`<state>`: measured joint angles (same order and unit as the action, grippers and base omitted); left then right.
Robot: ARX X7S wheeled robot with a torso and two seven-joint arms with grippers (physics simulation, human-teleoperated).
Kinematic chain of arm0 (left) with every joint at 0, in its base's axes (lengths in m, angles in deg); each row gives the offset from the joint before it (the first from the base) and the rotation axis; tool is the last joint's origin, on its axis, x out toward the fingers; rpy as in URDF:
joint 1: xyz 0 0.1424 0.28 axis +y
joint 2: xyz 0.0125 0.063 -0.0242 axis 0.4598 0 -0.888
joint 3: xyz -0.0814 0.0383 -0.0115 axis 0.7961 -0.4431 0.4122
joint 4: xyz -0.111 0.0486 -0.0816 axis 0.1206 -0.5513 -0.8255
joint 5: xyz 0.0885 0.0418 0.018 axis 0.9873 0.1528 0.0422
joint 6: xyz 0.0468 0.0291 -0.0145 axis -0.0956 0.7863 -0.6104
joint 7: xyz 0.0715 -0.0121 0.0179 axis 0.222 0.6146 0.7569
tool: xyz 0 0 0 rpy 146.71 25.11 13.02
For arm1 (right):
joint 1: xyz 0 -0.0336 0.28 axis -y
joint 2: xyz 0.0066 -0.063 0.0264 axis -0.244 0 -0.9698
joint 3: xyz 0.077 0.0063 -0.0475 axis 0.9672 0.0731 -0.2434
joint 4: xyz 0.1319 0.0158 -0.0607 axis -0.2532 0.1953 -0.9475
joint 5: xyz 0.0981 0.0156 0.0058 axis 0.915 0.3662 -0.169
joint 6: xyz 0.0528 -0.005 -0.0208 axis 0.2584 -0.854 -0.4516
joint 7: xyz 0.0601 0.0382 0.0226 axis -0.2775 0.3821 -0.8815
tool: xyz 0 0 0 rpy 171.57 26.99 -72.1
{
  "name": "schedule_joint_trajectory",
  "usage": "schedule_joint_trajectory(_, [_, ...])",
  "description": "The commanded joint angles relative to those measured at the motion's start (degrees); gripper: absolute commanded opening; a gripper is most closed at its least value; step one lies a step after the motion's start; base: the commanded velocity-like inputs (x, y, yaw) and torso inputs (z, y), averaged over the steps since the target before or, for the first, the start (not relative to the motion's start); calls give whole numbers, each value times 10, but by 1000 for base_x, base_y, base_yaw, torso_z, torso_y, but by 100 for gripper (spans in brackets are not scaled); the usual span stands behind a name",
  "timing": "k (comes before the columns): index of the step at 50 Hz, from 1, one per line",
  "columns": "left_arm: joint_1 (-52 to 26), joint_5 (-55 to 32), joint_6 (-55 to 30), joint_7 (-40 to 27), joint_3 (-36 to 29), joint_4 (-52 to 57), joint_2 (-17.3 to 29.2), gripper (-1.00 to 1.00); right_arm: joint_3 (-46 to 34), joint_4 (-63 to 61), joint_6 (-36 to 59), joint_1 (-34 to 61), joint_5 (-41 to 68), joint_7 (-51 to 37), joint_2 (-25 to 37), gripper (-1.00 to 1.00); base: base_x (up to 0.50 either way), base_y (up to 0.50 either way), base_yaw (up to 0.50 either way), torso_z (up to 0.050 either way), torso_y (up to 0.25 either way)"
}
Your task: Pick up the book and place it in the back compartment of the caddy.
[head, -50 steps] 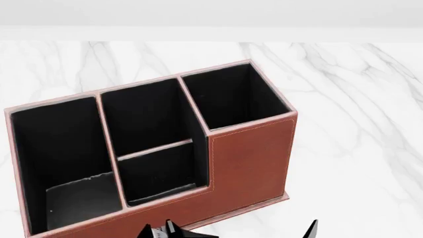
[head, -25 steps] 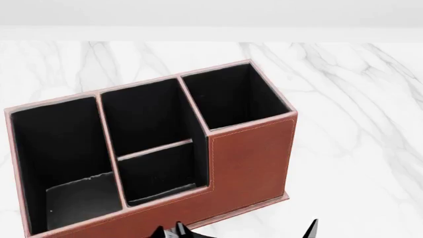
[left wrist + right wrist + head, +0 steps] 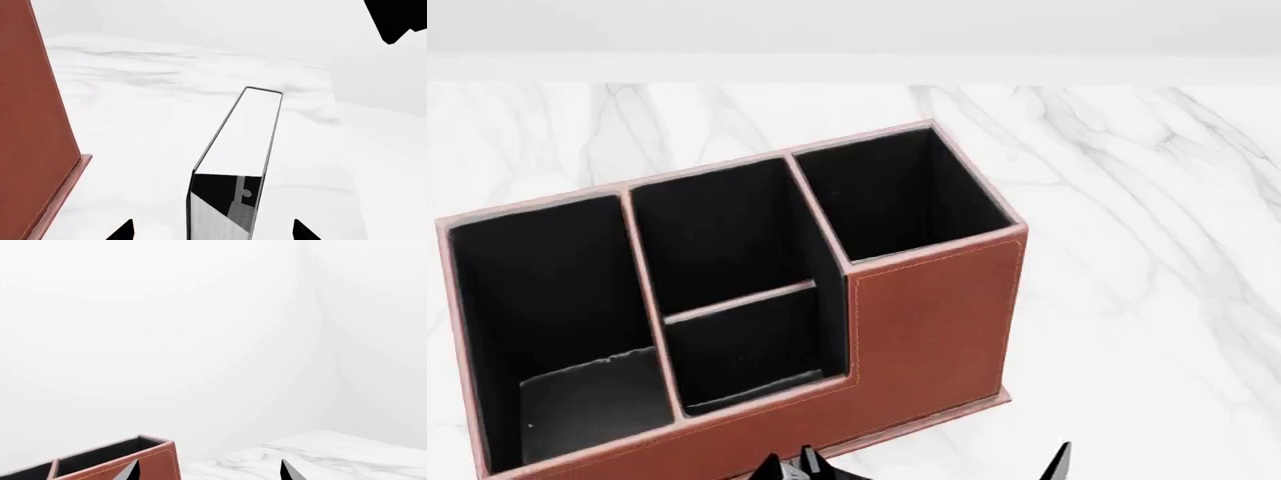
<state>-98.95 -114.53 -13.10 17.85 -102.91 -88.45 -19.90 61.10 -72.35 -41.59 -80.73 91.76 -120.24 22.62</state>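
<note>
Showing only in the left wrist view, the book (image 3: 233, 170) stands beside the caddy (image 3: 33, 125).

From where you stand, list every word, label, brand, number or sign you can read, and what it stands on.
None: no readable text shows in any view.
The book: plain black cover and white page edges; only a small pale glint on the cover, not a letter I can make out.
The caddy: reddish-brown leather with pale stitching and black lining, no brand or label.
The marble table: grey veining only.
</note>
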Motion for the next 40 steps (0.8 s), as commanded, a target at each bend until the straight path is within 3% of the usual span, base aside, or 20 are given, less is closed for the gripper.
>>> schedule_joint_trajectory(1, [-6,3,0,0,-6,-11,-9,100,-1,-1,-2,-1,1,-1,1,100,0,0,0,0,0])
schedule_joint_trajectory(19, [-40,-10,46,30,-17,-143,-62,100,0,-13,-4,-8,5,-4,7,100,0,0,0,0,0])
schedule_joint_trajectory(27, [-72,-146,88,16,-170,-194,-64,100,0,-12,-5,-7,6,-4,7,100,0,0,0,0,0])
schedule_joint_trajectory(28, [-74,-164,94,15,-191,-199,-64,-100,-1,-12,-5,-7,6,-4,7,100,0,0,0,0,0])
schedule_joint_trajectory(33, [-81,-235,112,13,-275,-206,-64,-100,0,-15,-7,-9,7,-4,8,100,0,0,0,0,0])
schedule_joint_trajectory(40, [-88,-284,129,7,-332,-215,-64,-100,0,-15,-9,-9,9,-4,9,100,0,0,0,0,0])
